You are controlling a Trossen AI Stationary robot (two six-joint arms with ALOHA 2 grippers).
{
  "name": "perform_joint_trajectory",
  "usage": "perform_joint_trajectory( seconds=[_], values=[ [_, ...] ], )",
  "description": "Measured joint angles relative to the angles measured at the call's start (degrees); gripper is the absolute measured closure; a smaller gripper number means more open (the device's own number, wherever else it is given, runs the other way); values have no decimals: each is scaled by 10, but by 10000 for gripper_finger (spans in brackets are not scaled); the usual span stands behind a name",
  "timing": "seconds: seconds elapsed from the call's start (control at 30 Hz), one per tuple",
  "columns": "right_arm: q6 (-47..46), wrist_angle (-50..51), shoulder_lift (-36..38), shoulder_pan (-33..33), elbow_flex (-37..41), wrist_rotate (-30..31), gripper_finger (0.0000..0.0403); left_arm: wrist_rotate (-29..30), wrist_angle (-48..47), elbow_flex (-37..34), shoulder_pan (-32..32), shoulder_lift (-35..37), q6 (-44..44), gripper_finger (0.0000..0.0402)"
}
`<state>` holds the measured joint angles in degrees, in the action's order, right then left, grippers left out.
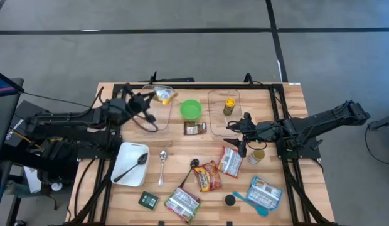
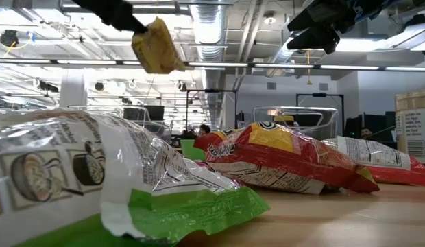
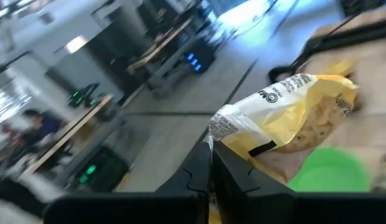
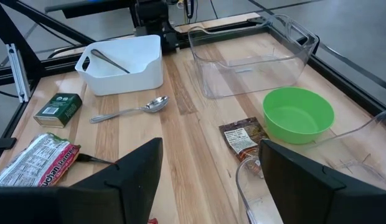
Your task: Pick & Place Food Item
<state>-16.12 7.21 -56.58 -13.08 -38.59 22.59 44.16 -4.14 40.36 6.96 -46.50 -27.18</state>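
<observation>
Wooden table (image 1: 182, 182) strewn with snack bags, spoons, a white tray (image 1: 122, 164), green bowl (image 1: 191, 110) and clear bins at the far edge, grey floor around, left gripper (image 1: 150, 98) pinched shut on a yellow snack bag (image 1: 164, 95) raised over the far-left bin (image 1: 158, 119), right gripper (image 1: 234, 125) spread open above the table's right middle, holding nothing.

noodle packet (image 4: 32, 163): cut off at right wrist view's edge | yellow snack bag (image 3: 292, 112): fairly sharp, some print readable in left wrist view | people (image 3: 22, 127) beyond table: blurred | silver-green packet (image 2: 96, 178): overruns low view's edge
</observation>
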Motion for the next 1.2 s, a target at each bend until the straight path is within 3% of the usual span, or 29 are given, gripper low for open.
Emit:
perform_joint_trajectory(
  seconds=[0.33,0.47,1.2],
  values=[
    [0,0,0,0,0,0,142,-20,-109,0,106,-35,36,399],
    [0,0,0,0,0,0,142,-70,-111,0,136,-65,55,397],
    [0,0,0,0,0,0,142,-71,-113,0,221,-205,101,396]
  ],
)
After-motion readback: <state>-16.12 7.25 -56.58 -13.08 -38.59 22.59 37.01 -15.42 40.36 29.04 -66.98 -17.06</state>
